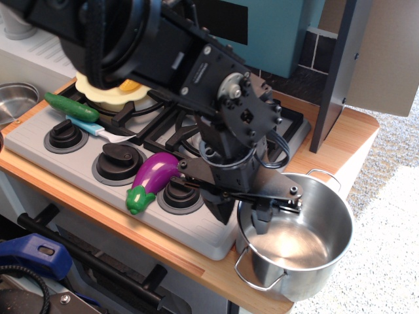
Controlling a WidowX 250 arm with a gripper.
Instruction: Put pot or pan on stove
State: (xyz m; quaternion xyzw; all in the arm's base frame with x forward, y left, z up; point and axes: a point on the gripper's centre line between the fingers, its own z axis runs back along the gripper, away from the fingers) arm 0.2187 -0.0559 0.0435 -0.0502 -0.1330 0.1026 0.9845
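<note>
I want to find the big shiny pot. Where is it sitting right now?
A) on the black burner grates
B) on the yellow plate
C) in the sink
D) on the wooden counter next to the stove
D: the pot stands on the wooden counter, right of the stove, not on its grates.

The pot (298,239) is showing a shiny silver finish. The stove (59,154) is showing light grey, with black grates (167,127) and black knobs (120,159). The pincer (243,214) is appearing matte black. The eggplant (152,178) is displaying glossy purple with a green stem. The cucumber (72,107) is showing dark green. The plate (108,97) is appearing pale yellow. The tabletop (196,261) is showing a light wood grain.
</note>
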